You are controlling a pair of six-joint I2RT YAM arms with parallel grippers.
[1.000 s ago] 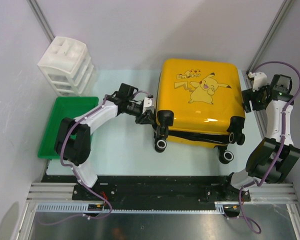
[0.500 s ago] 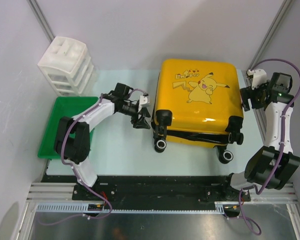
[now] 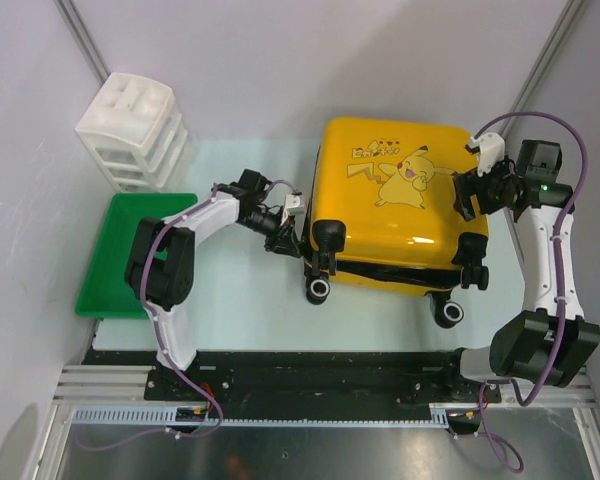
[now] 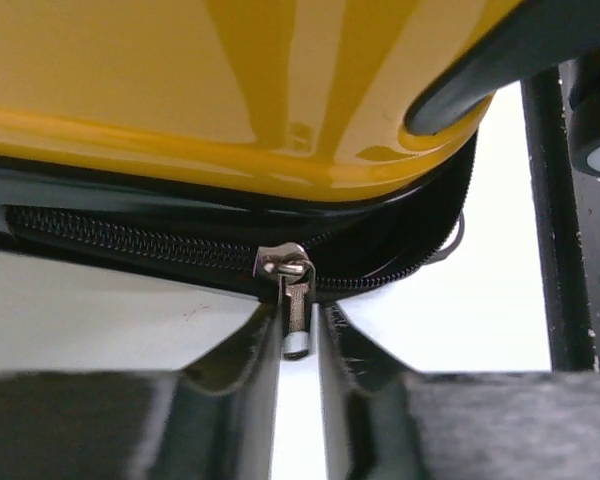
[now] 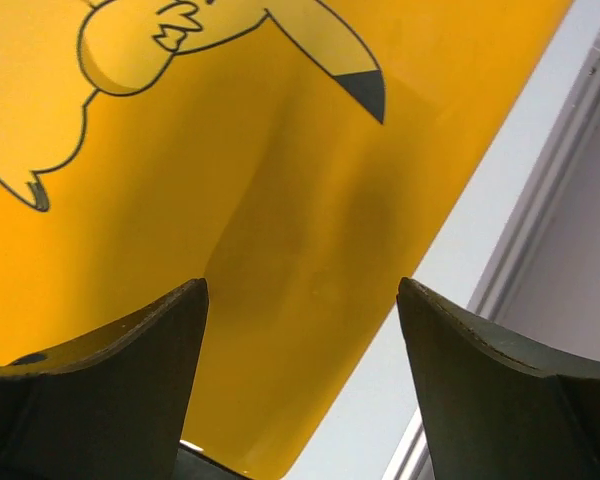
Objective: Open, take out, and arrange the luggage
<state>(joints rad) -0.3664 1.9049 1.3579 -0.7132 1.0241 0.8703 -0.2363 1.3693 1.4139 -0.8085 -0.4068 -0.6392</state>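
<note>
Bright-yellow hard-shell Pikachu suitcase [image 3: 400, 190] lies flat on pale table [image 3: 240, 300], lid down. Left gripper [image 4: 298, 345] narrow around silver zipper pull [image 4: 294, 325]; firm pinch unclear. Right gripper [image 5: 300, 300] spread wide over lid, empty. Opening step; next likely: clamp pull, drag along zipper track.

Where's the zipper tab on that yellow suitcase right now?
The zipper tab hangs between the fingers of the left gripper in the left wrist view, under the yellow suitcase shell, on the suitcase's left side near a black wheel.
</note>
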